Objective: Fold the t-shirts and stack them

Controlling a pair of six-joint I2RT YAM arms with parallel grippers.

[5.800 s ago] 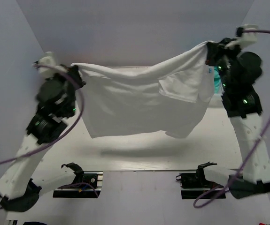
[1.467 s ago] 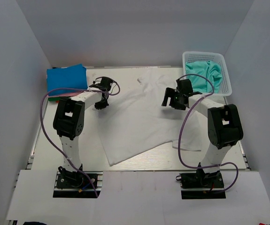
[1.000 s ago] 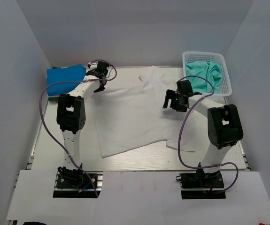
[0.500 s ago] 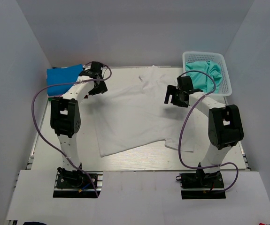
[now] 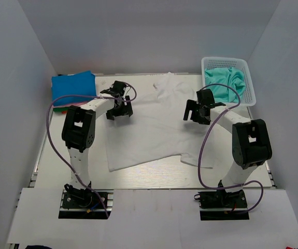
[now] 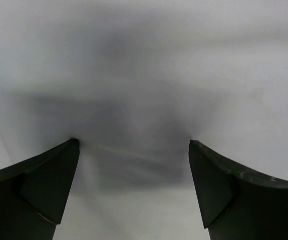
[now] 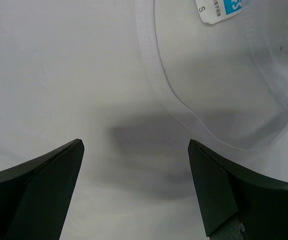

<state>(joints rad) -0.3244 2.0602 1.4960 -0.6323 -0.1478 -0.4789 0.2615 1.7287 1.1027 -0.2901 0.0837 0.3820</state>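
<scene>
A white t-shirt lies spread flat across the middle of the table, its collar toward the right. My left gripper hovers open over the shirt's hem end, at its back left; in the left wrist view only white cloth shows between the fingers. My right gripper is open over the shirt's right side; its wrist view shows the collar and a blue size label just ahead of the gripper. Neither holds anything. A folded blue t-shirt tops a stack at back left.
A white lattice basket stands at back right holding a crumpled teal t-shirt. Pink and green edges show under the blue shirt. Grey walls close in the table on three sides.
My left gripper opened, let go of the shirt's back left corner near the blue stack, and moved right and nearer over the shirt. The right gripper shifted slightly nearer.
</scene>
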